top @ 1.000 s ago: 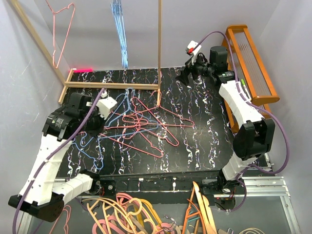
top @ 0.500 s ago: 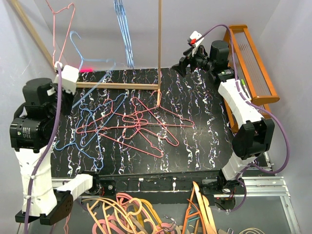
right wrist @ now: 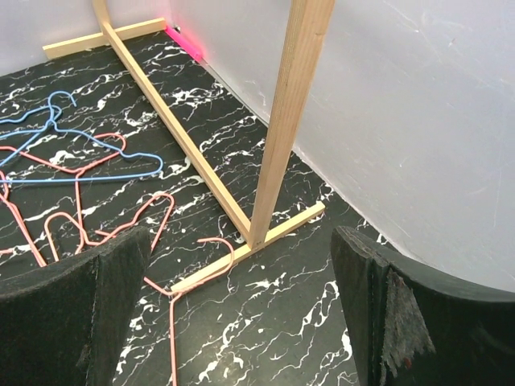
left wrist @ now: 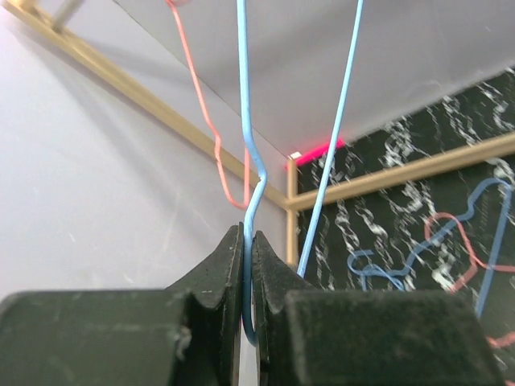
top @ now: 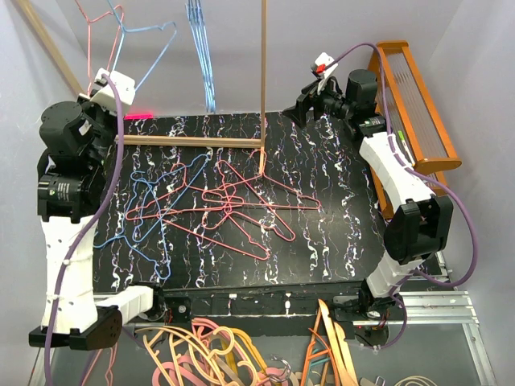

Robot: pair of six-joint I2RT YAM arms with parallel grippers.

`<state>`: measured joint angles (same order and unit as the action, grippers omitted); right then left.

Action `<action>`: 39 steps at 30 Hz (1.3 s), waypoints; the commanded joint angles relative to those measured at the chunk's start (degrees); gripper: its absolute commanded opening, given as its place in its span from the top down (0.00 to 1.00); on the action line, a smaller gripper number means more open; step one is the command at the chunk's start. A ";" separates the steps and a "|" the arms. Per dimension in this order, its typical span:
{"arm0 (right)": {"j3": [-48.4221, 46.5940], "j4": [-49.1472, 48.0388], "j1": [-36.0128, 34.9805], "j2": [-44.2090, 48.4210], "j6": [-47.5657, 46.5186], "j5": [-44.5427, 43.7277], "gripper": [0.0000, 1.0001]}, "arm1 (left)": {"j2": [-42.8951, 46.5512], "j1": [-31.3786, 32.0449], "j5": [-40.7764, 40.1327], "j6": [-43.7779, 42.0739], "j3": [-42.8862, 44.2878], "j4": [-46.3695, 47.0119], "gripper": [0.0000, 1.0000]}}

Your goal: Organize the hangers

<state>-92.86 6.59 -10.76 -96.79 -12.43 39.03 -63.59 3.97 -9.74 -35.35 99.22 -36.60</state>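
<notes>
From above, the left gripper was seen pinching a light blue hanger, which stood up and away from its tip, just beside a pink hanger hung on the rack. The two wires could be snagged together if the blue one were swung sideways. Some other hangers lay tangled on the table, well below that gripper. The right gripper was held spread and empty.

In the left wrist view, the jaws were pressed together on a single strand of the blue hanger, at a kink. With so thin a hold, the wire could be pivoted or slipped by its own weight, and the hook misaligned. The rack's wooden bars were shown.

In the right wrist view, the right gripper was spread facing the wooden post, which could be struck on a careless advance.
</notes>
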 commanded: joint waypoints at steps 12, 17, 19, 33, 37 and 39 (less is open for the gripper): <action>3.56 -8.24 0.01 5.24 4.28 1.77 0.02 | -8.75 -0.27 -0.13 -7.36 0.76 22.45 1.00; 4.49 -8.85 -0.04 5.90 4.76 2.43 0.02 | -11.33 -0.25 0.15 -6.87 2.68 21.11 1.00; 4.74 -9.04 -0.01 5.95 4.93 2.64 0.02 | -12.49 -0.19 1.36 -6.27 4.50 18.81 1.00; 7.73 -7.08 -0.02 7.93 3.12 2.66 0.02 | -11.92 8.88 4.22 -5.73 0.99 7.44 1.00; 6.97 1.96 -0.10 6.13 -5.24 4.48 0.02 | -11.82 8.90 0.00 -4.54 0.40 7.96 0.72; 5.73 7.89 -0.11 4.25 -8.57 4.10 0.02 | -11.66 8.82 -4.94 -4.71 -1.10 9.06 0.93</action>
<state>-84.73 5.48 -10.76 -91.79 -12.91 42.09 -76.82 12.60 -7.55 -40.69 99.70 -28.32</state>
